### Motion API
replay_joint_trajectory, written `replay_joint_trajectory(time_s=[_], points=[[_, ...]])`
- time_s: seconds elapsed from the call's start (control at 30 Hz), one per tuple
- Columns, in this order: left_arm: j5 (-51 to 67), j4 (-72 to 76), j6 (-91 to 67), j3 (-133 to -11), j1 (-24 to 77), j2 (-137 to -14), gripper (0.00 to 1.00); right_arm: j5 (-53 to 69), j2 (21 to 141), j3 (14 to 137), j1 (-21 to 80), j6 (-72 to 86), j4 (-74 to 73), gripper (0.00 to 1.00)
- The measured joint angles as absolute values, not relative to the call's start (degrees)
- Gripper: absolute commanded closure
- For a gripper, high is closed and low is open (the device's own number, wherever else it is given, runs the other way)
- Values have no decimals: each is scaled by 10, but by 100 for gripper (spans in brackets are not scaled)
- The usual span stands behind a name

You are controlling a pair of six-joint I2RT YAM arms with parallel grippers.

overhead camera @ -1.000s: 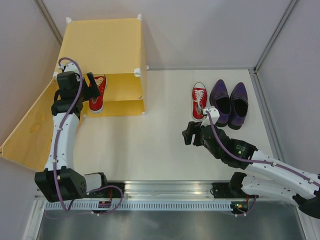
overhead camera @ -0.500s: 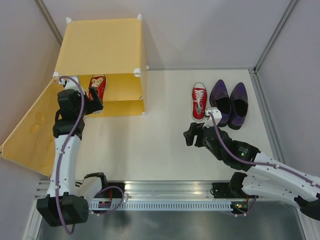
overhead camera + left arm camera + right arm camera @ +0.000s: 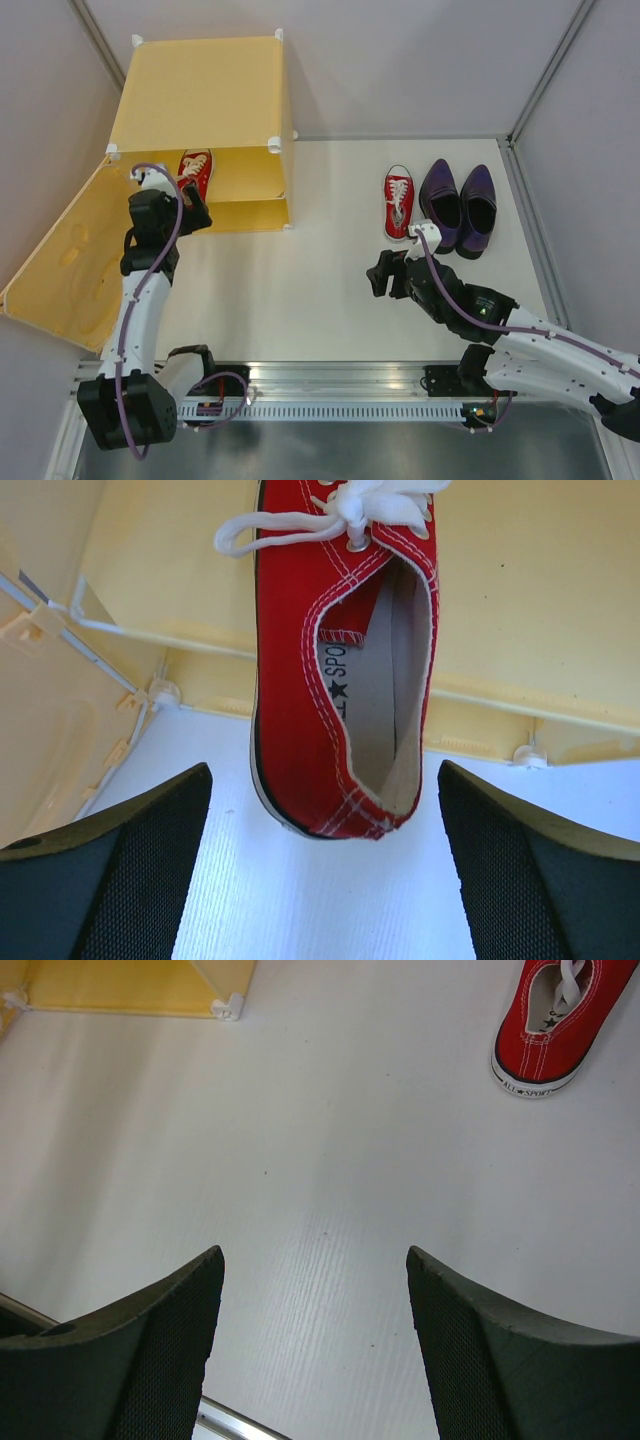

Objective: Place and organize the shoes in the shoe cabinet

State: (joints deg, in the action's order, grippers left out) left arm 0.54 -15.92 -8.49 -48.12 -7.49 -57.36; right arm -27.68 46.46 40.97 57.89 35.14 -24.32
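Note:
The yellow-orange shoe cabinet (image 3: 205, 95) stands at the back left, its door (image 3: 60, 255) swung open to the left. One red sneaker (image 3: 196, 172) lies on the cabinet's shelf, heel sticking out over the table; it also shows in the left wrist view (image 3: 340, 670). My left gripper (image 3: 193, 213) is open and empty just behind that heel. The other red sneaker (image 3: 399, 202) and two dark purple slip-ons (image 3: 459, 210) lie on the table at the right. My right gripper (image 3: 387, 275) is open and empty, a little in front of them. The right wrist view shows that sneaker's heel (image 3: 560, 1020).
Grey walls close in the white table (image 3: 300, 290) on the left, back and right. A metal rail (image 3: 330, 385) runs along the near edge by the arm bases. The cabinet's front corner connector (image 3: 228, 1005) shows in the right wrist view.
My left gripper has let go of the red sneaker and drawn back toward me, out of the cabinet opening. The sneaker stays in the cabinet. The right arm has barely moved.

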Motion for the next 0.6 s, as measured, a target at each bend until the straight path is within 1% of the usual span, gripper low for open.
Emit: replay_joint_trajectory(time_s=[0.17,0.27,0.4,0.47,0.5,0.6], points=[[4,-123,-80,-477,-75,-603,9,-277,463,408,579,351,-240,22],[3,-113,-80,-477,-75,-619,17,-277,463,405,579,351,-238,22],[5,-104,-80,-477,-75,-626,23,-276,464,405,579,351,-236,22],[6,-102,-80,-477,-74,-627,31,-276,466,405,579,351,-234,22],[7,-101,-80,-477,-73,-628,33,-275,467,405,579,351,-233,22],[7,-100,-79,-478,-73,-630,46,-273,470,405,579,351,-231,22]])
